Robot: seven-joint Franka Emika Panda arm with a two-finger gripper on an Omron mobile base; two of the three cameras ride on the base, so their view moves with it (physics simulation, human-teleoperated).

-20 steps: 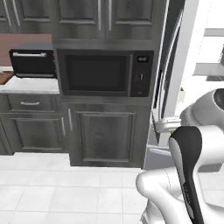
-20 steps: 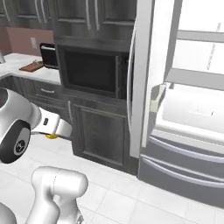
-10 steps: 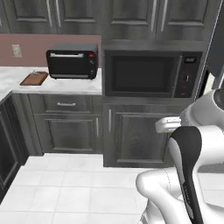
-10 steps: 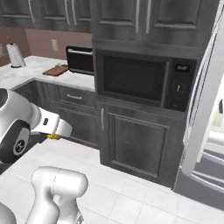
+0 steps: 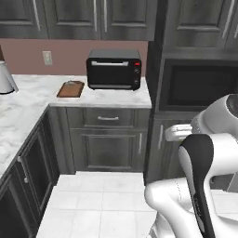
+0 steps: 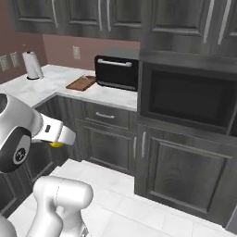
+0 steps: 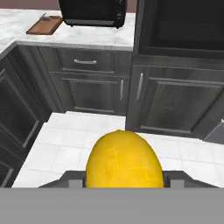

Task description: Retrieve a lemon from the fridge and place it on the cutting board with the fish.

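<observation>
Low in the hand view's centre, the lemon (image 7: 124, 159) sits clenched between the jaws — carried, well apart from the cutting board (image 7: 44, 25) at upper left. Keep the clamp firm and level while closing on the counter (image 5: 28, 100).
</observation>
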